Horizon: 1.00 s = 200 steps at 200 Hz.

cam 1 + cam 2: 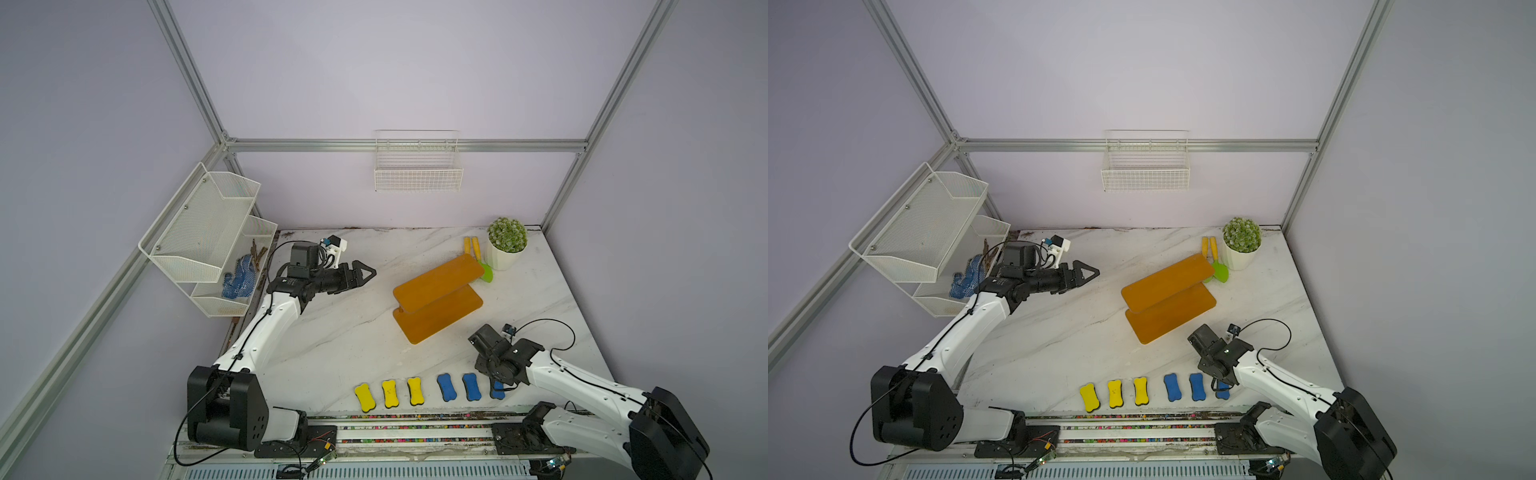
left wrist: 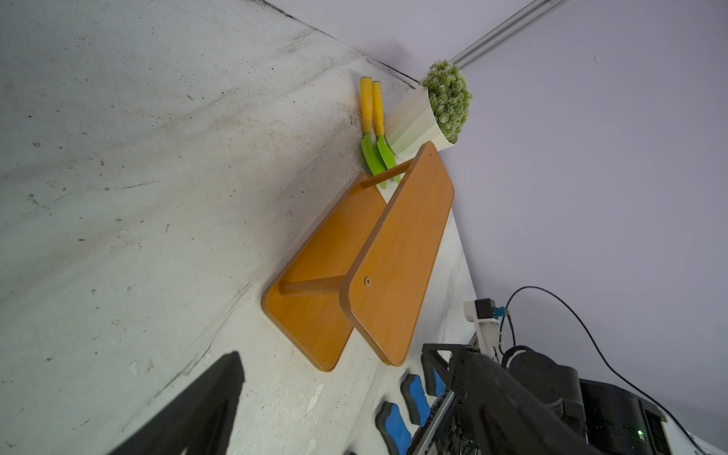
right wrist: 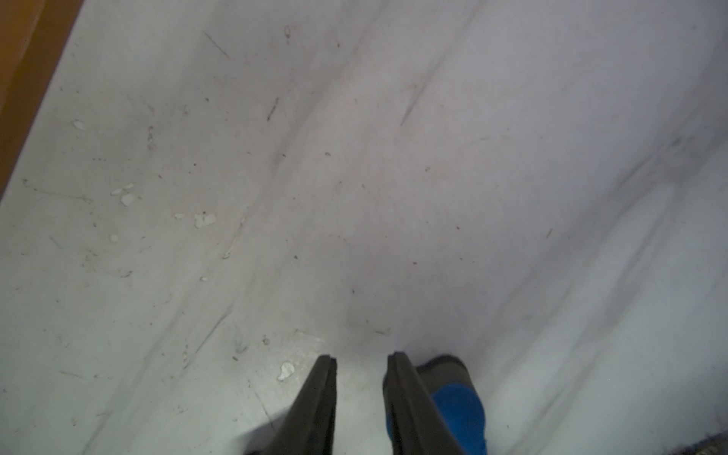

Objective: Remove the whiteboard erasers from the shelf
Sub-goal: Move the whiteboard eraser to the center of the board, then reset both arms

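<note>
The orange-brown shelf (image 1: pixel 438 297) (image 2: pixel 398 256) stands on the marble table with both boards bare. The whiteboard erasers lie in a row by the table's front edge: three yellow (image 1: pixel 389 393) and three blue (image 1: pixel 446 387). The rightmost blue eraser (image 1: pixel 497 392) (image 3: pixel 457 409) is half hidden under my right gripper (image 3: pixel 361 356). That gripper points down at the table, narrowly open, with bare table between its fingers and the eraser just outside one finger. My left gripper (image 1: pixel 368 274) (image 2: pixel 350 358) hovers left of the shelf, turned on its side, open and empty.
A potted plant (image 1: pixel 507 241) and two yellow-handled green spatulas (image 1: pixel 473 247) sit behind the shelf. On the left wall hangs a white mesh rack (image 1: pixel 208 232) holding blue gloves (image 1: pixel 237 278). A white wire basket (image 1: pixel 418 174) hangs on the back wall.
</note>
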Motion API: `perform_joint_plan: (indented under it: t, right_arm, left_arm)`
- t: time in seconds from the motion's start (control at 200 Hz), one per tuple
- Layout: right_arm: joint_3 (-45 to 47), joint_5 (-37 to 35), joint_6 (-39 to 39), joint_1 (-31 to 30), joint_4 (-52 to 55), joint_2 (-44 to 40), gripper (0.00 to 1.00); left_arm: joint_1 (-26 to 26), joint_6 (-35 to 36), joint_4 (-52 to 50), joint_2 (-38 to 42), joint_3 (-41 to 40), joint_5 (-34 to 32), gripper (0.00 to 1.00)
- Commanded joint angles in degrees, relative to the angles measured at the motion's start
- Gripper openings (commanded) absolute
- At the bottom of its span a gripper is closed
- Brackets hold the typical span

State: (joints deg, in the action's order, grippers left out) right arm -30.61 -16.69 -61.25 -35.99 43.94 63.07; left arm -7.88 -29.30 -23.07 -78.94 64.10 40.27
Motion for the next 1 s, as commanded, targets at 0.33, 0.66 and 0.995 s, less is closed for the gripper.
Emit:
perform_joint_plan:
  t: [0.33, 0.66, 0.995]
  right_arm:
    - [-8.9, -18.9, 33.6, 0.0, -21.3, -9.8, 0.49]
    - [20.2, -25.6, 69.3, 10.3, -95.8, -2.6, 0.80]
    - [21.3, -11.8, 64.9, 23.5, -132.5, 31.2, 1.00]
  left_arm:
    - [-0.1, 6.7, 1.7, 9.4, -4.5, -37.1, 1.00]
    - [4.1, 31.9, 31.4, 10.2, -30.7, -65.8, 1.00]
    - [14.8, 27.7, 63.1, 2.0, -42.5, -43.7, 1.00]
